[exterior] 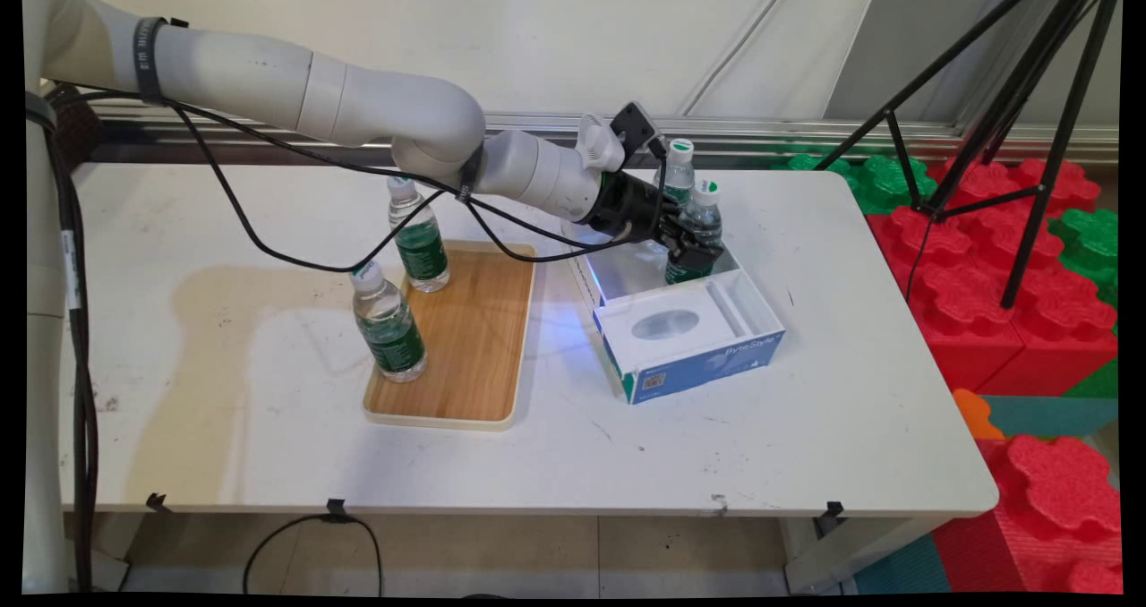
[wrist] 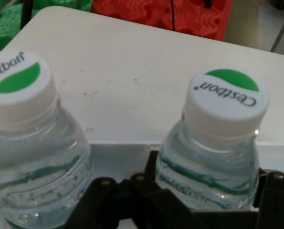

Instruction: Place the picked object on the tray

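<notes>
Main view: the black gripper (exterior: 691, 247) reaches into an open blue-and-white box (exterior: 689, 338) on the white table (exterior: 806, 410), its fingers pinching a water bottle (exterior: 698, 235) that stands in the box's far end, a second bottle (exterior: 678, 173) just behind. Two more bottles (exterior: 387, 320) stand on a wooden tray (exterior: 474, 338).

Hand view: the gripped bottle (wrist: 213, 152) sits between the fingers (wrist: 273, 200); the other Cestbon-capped bottle (wrist: 32, 143) stands at left.
</notes>
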`<control>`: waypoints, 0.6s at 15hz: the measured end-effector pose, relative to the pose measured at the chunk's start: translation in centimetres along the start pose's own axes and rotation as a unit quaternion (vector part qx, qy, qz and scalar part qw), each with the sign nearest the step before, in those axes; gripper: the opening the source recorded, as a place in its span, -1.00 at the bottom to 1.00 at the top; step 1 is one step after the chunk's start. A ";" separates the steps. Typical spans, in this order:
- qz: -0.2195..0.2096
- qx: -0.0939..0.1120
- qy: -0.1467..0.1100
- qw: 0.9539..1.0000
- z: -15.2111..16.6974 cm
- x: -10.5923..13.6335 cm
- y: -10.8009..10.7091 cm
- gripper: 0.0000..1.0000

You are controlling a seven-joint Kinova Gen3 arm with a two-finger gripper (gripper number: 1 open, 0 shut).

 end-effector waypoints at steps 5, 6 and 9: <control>0.000 -0.005 0.006 1.000 -0.2 0.9 0.4 -1.00; 0.000 -0.007 0.008 1.000 -0.5 1.6 0.6 -1.00; 0.003 -0.011 0.013 1.000 -1.5 4.4 1.5 -1.00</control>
